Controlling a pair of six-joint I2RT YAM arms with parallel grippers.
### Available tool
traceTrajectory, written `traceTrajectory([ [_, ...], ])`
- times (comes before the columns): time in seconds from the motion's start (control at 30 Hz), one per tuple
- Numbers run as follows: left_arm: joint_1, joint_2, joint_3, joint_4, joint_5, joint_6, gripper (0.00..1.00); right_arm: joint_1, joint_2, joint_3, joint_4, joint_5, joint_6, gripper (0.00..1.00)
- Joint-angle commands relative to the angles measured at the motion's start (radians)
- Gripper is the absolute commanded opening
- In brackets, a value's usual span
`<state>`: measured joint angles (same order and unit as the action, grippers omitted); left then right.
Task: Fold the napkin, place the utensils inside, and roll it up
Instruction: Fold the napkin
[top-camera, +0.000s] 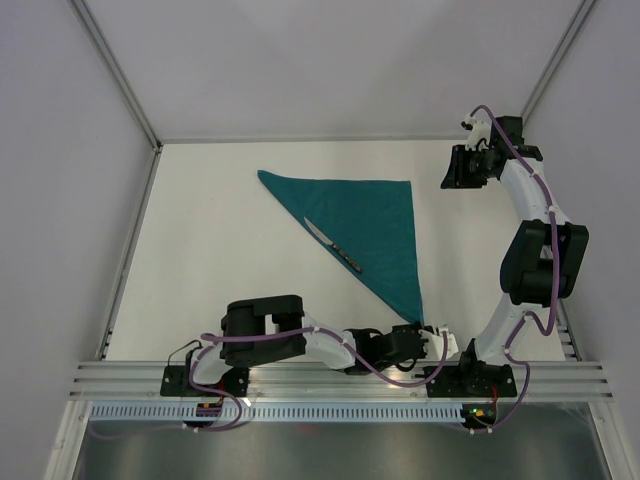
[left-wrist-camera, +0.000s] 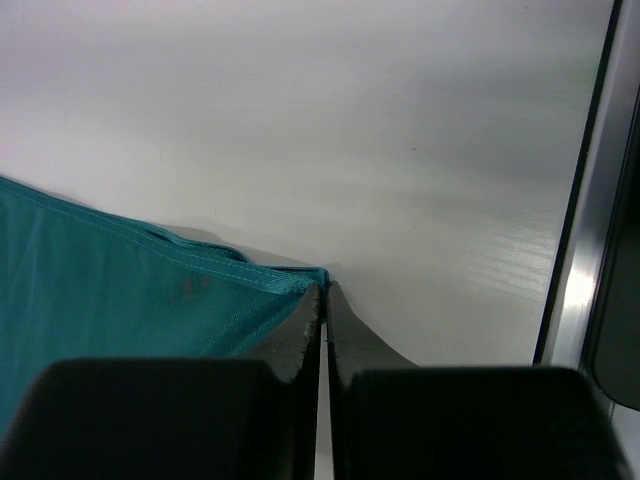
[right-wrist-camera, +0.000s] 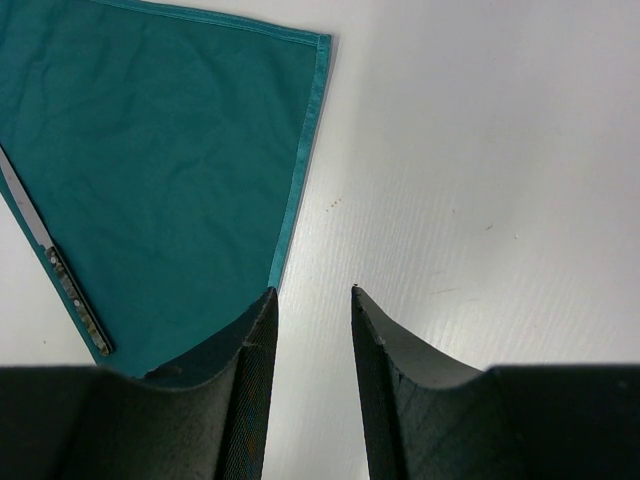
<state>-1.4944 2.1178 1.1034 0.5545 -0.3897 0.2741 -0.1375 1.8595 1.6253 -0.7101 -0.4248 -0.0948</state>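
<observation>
The teal napkin lies folded into a triangle in the middle of the table. The knife lies on it along the diagonal folded edge, blade toward the far left. My left gripper is low at the napkin's near corner. In the left wrist view it is shut on that corner of the napkin, which is slightly lifted. My right gripper hovers open and empty just right of the napkin's far right corner. The right wrist view shows my right gripper, the napkin and the knife.
A metal frame rail runs along the table's near edge, and the base of my right arm stands close to the right of my left gripper. Pale walls enclose the table on the left, back and right.
</observation>
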Motion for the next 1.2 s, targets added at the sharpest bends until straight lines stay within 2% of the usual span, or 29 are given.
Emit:
traceTrajectory([
  [0.0, -0.001, -0.004, 0.038, 0.018, -0.009, 0.034, 0.03, -0.005, -0.048, 0.001, 0.023, -0.003, -0.011, 0.41],
  [0.3, 0.046, -0.085, 0.036, -0.002, 0.049, -0.039, 0.02, -0.005, -0.045, 0.007, 0.018, 0.000, -0.014, 0.41],
  [0.77, 0.235, -0.214, -0.054, 0.025, 0.213, -0.335, 0.02, -0.005, -0.040, 0.008, 0.014, -0.003, -0.013, 0.41],
  [1.0, 0.362, -0.274, -0.155, 0.059, 0.200, -0.512, 0.02, -0.005, -0.031, 0.016, 0.009, -0.006, -0.013, 0.41],
  [1.17, 0.433, -0.308, -0.203, 0.044, 0.155, -0.584, 0.02, -0.004, -0.031, 0.019, 0.003, -0.006, -0.013, 0.41],
])
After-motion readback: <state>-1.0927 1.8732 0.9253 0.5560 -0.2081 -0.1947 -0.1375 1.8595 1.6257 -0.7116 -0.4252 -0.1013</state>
